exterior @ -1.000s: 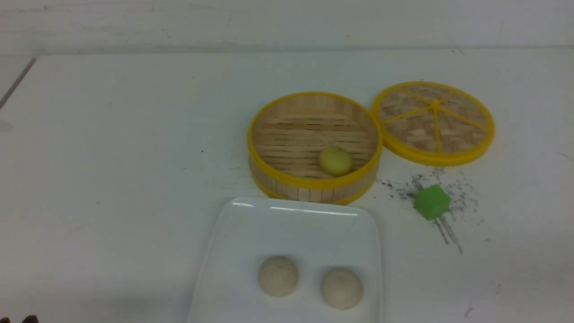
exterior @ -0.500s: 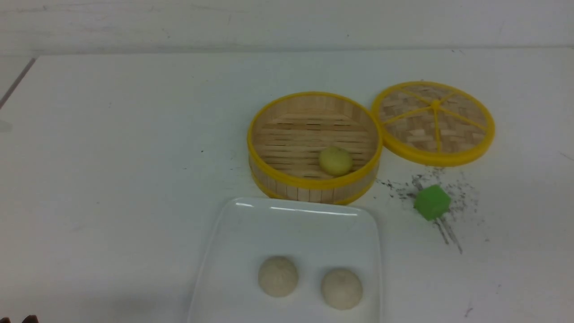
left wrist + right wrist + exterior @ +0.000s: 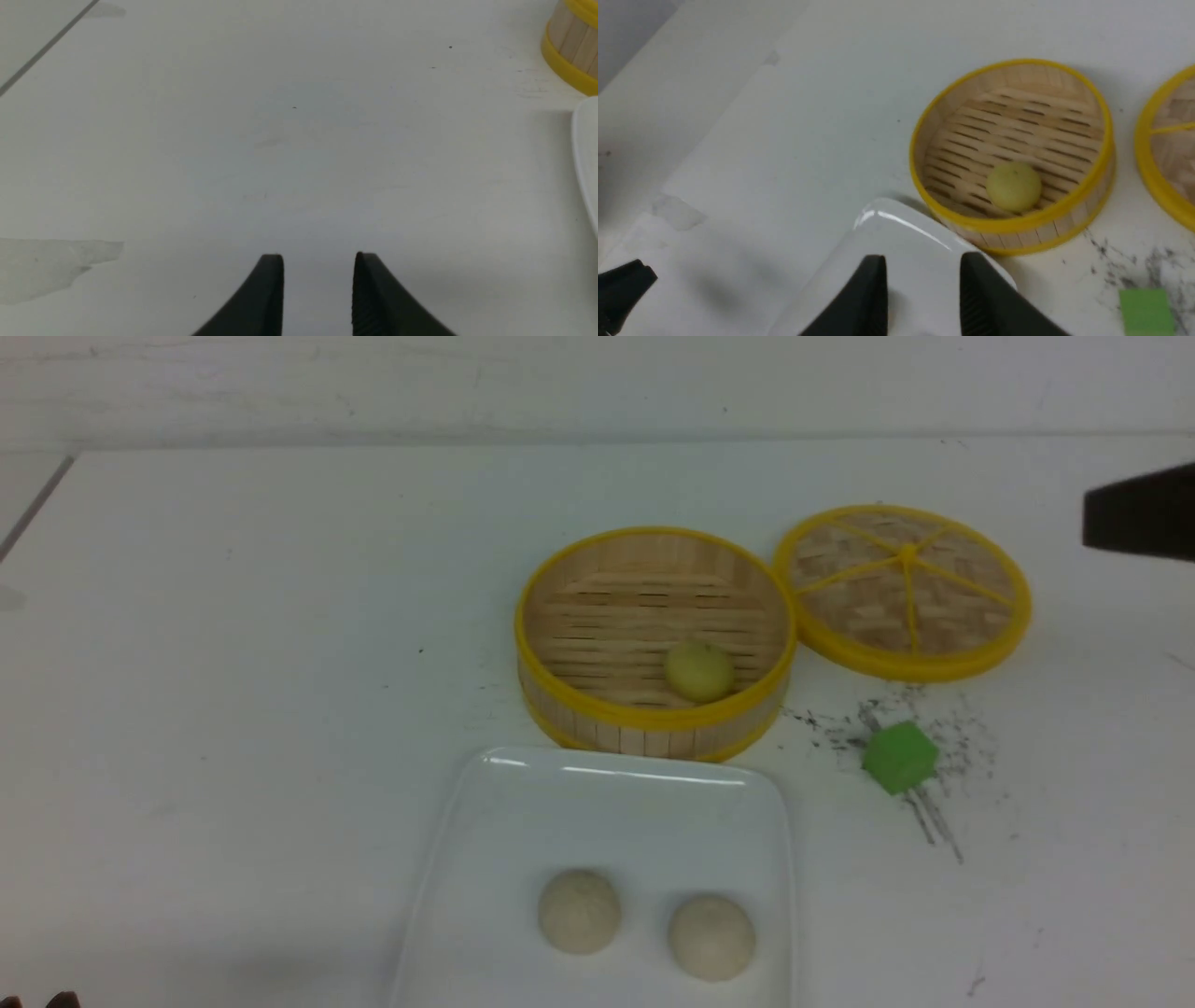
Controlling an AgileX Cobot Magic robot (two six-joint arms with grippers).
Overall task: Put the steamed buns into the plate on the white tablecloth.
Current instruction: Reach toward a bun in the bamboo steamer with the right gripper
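Observation:
Two off-white steamed buns [image 3: 579, 910] [image 3: 711, 936] lie side by side in the white plate [image 3: 523, 821] at the near edge of the white tablecloth [image 3: 280, 663]. A pale yellow bun [image 3: 698, 671] [image 3: 1013, 186] sits inside the bamboo steamer basket [image 3: 653, 728] just behind the plate. My right gripper [image 3: 923, 261] hovers high at the far right of the table, open, nothing between its fingers. A dark part of the right arm [image 3: 1139, 511] shows at the right edge. My left gripper [image 3: 319, 261] is open over bare cloth, left of the plate's edge [image 3: 586, 154].
The basket's woven lid [image 3: 904, 588] lies flat to its right, close to it. A green cube [image 3: 899, 758] sits among dark scuff marks in front of the lid. The table's far edge meets a white wall; a dark seam [image 3: 37, 504] runs at far left.
A dark part of my right arm has come into the front view at the right edge. The buns, plate, basket and cube have not moved.

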